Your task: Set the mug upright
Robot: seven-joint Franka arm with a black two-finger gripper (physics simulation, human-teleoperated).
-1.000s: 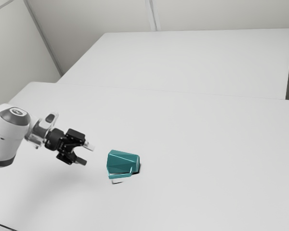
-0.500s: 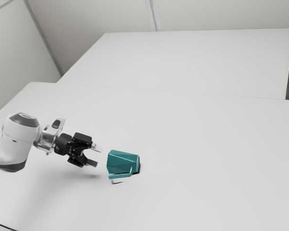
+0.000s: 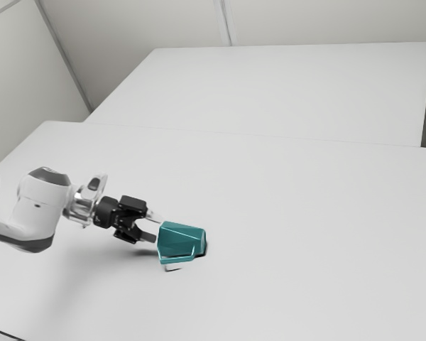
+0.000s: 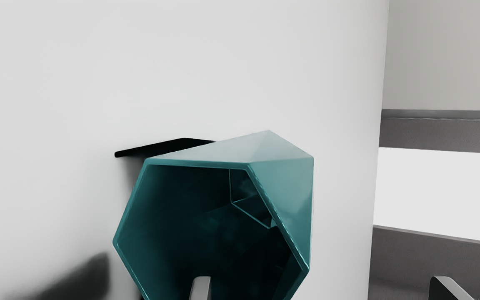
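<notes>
Your black two-finger gripper (image 3: 157, 228) is at the mouth of the faceted teal mug (image 3: 181, 240), fingers (image 4: 201, 289) spread wide: one lines up with the opening, the other is out beside the mug. You can't tell if they touch. The mug lies on its side on the white table (image 3: 305, 213), mouth toward your gripper. Beyond the mug is a pale wall (image 3: 326, 21).

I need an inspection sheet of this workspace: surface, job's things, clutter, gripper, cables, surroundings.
Surface: white table, smooth.
Job's things: teal mug, lying on its side, mouth towards the gripper.
Clutter: nothing seen.
Gripper: jaws open, one in line with the mug's mouth, the other off to its side.
Cables: thin dark line at the exterior view's lower left; cannot tell whether it is a cable.
Surroundings: pale walls.
</notes>
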